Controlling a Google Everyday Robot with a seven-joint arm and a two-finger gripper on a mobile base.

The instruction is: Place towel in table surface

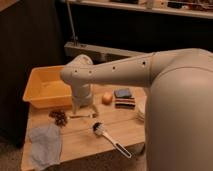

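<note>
Grey-blue towel (pixel 46 144) lies on the table surface (pixel 85 137), apart from the spread pincer (pixel 84 111).

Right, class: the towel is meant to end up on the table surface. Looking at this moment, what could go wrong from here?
1. The towel lies at the front-left corner of the table surface, reaching its edge; a careless drag could pull it off.
2. The gripper, open and raised beside the yellow bin, might knock the brown clump if it swings down toward the towel.
3. The dish brush lies close too.
</note>
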